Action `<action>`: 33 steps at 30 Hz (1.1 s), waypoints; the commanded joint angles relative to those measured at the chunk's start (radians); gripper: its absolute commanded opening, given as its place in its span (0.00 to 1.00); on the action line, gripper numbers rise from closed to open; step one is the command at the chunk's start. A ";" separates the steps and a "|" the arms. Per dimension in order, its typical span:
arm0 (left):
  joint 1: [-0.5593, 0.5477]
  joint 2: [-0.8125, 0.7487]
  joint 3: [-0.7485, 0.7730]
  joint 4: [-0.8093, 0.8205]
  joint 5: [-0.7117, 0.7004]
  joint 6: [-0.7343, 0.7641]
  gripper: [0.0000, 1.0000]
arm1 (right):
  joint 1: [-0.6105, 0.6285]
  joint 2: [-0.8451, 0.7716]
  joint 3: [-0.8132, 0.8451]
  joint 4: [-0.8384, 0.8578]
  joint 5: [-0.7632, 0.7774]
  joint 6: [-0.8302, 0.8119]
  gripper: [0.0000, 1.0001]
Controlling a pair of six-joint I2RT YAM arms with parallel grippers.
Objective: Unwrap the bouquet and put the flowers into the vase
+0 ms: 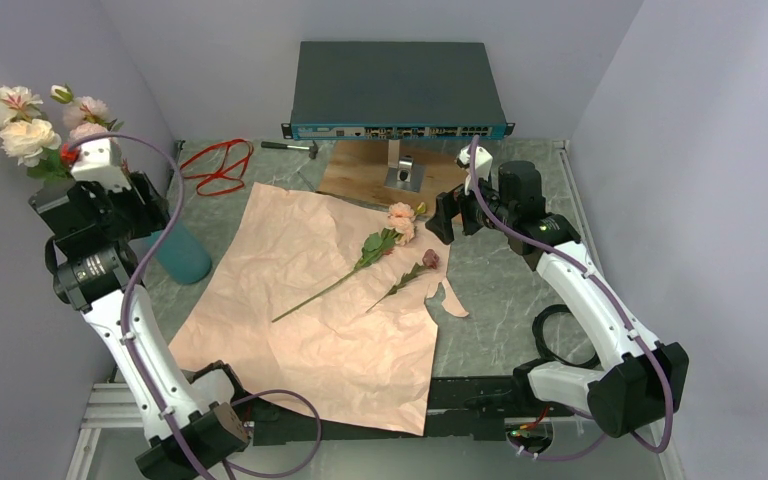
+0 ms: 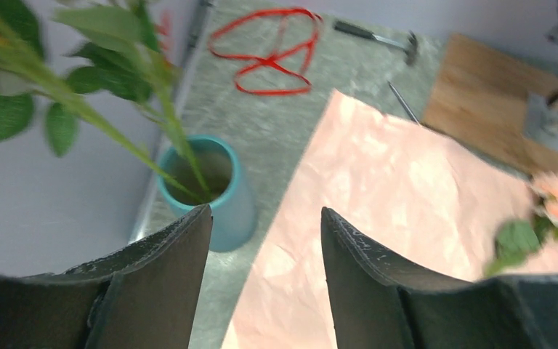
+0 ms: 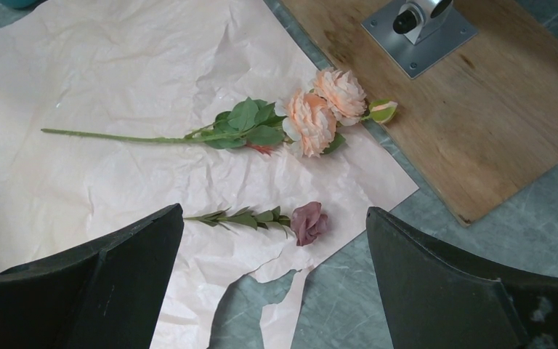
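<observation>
The vase (image 1: pixel 184 256) stands on the counter (image 1: pixel 500 290) at the left, just off the edge of the spread pink paper (image 1: pixel 330 300). It holds several flowers (image 1: pixel 22 122), whose cream and pink blooms rise against the left wall above the left arm.

The overhead view shows those blooms, but the arm hides part of the vase. The left wrist view looks down into the vase's open mouth (image 2: pixel 214 190), where green stems (image 2: pixel 120 138) run in; the leaves are blurred and no blooms show. The left jaws stand apart with nothing between them, above the vase and the paper's edge.

Two stems lie loose on the paper: a long peach-bloomed stem (image 1: pixel 380 245) and a short dark pink rose (image 1: pixel 417 269). The right wrist view shows them closely. The peach-bloomed stem (image 3: pixel 261 129) has a green bud reaching onto the wooden board (image 3: pixel 479 123), and the dark pink rose (image 3: pixel 309 222) lies near a torn paper edge. The right jaws are spread wide and empty above the rose.

The red ribbon (image 1: pixel 218 168) lies on the counter behind the paper, near a hammer (image 1: pixel 292 147).
</observation>
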 commanded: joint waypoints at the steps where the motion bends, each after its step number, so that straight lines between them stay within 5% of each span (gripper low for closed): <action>1: -0.006 0.027 0.027 -0.176 0.252 0.151 0.62 | -0.002 -0.017 0.006 0.036 -0.024 0.006 1.00; 8: -0.118 0.115 0.048 -0.360 0.341 0.358 0.69 | -0.002 -0.032 -0.009 0.030 -0.015 0.004 1.00; 17: -0.603 0.284 0.075 -0.421 0.084 0.477 0.67 | -0.002 -0.092 -0.064 0.030 0.017 -0.005 1.00; 27: -1.042 0.663 0.250 -0.418 -0.088 0.398 0.66 | -0.006 -0.177 -0.115 0.001 0.076 -0.021 1.00; 33: -1.204 0.934 0.457 -0.492 -0.127 0.281 0.66 | -0.020 -0.223 -0.133 -0.009 0.101 -0.014 1.00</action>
